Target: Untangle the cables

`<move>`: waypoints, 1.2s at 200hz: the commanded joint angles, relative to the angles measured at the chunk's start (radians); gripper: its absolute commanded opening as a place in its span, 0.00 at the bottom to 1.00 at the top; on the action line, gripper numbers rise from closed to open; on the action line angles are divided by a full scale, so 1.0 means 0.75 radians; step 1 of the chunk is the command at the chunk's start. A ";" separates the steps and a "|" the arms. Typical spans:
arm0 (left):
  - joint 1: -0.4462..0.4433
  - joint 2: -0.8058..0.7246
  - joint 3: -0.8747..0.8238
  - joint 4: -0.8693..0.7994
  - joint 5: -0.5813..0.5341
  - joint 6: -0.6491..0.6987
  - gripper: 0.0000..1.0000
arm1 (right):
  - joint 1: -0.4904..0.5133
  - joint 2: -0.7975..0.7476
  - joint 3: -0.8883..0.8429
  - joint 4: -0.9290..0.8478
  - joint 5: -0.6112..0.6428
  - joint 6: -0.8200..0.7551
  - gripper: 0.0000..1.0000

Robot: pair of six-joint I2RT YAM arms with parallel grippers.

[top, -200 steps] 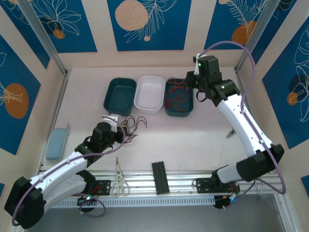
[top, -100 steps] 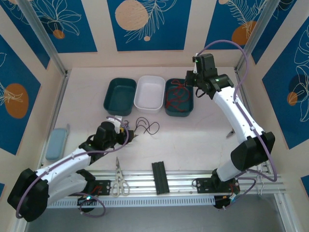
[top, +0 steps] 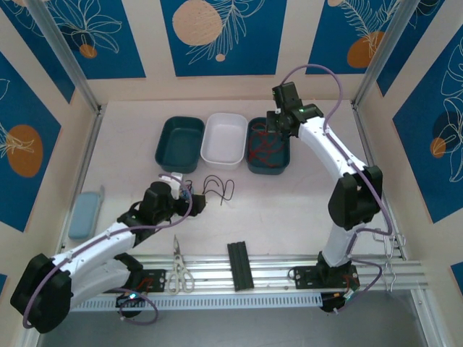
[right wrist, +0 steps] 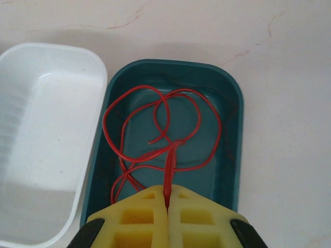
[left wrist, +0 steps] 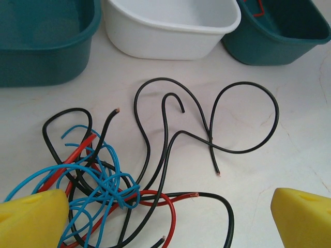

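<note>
Pale tabletop (top: pixel 289 195), near edge first: your L gripper (left wrist: pixel 168 219) stands wide open, holding nothing, w/ the cables (left wrist: pixel 103 181) (blue, red, black tangle) against one finger and a loose black cable (left wrist: pixel 227 124) looped just ahead, short of the trays. Farther back, your R gripper (right wrist: pixel 167 209) is clamped on a red cable (right wrist: pixel 160 129) whose loops lie in the teal tray (right wrist: pixel 235 134) beside the white tray (right wrist: pixel 46 129).

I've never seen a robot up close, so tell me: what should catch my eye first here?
Probably the knot of blue, red and black cables on the table, with one black cable looping out beside it. Then the right tool, shut on a red cable that coils in the rightmost teal tray.
</note>
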 commanded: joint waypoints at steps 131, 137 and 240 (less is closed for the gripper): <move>0.011 -0.058 0.031 -0.052 -0.078 0.014 1.00 | -0.032 0.152 -0.060 -0.170 0.067 0.089 0.00; 0.011 -0.057 0.031 -0.052 -0.078 0.014 1.00 | -0.031 0.161 -0.063 -0.167 0.051 0.081 0.00; 0.011 -0.061 0.027 -0.059 -0.084 0.010 1.00 | -0.022 0.387 0.064 -0.233 -0.090 0.071 0.00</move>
